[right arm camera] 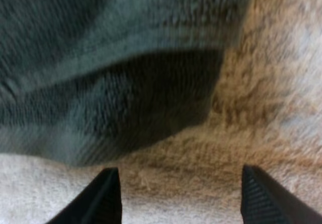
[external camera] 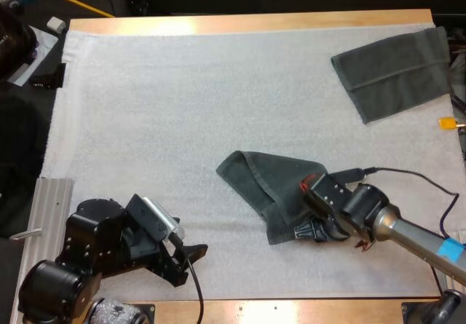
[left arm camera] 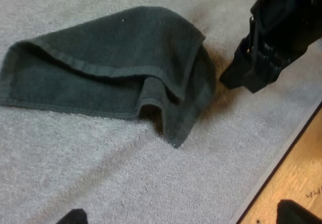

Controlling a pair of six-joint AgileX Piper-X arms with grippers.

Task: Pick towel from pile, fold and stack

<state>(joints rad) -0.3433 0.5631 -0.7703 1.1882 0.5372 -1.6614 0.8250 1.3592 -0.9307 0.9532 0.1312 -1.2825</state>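
A crumpled dark grey-green towel (external camera: 269,189) lies partly doubled over near the middle of the mat. My right gripper (external camera: 306,231) sits low at its near right corner. The right wrist view has its fingers apart, so the gripper (right arm camera: 183,199) is open just short of the towel's raised edge (right arm camera: 126,83), with bare mat between the tips. My left gripper (external camera: 191,253) rests at the front left of the mat, well clear of the towel. It is open (left arm camera: 186,216), and it faces the towel (left arm camera: 110,68) and the right gripper (left arm camera: 232,80) beside the cloth.
A folded towel (external camera: 393,73) lies flat at the far right corner of the mat. The wooden table edge (external camera: 291,309) runs close in front of both grippers. A metal rail (external camera: 51,200) stands at the left side.
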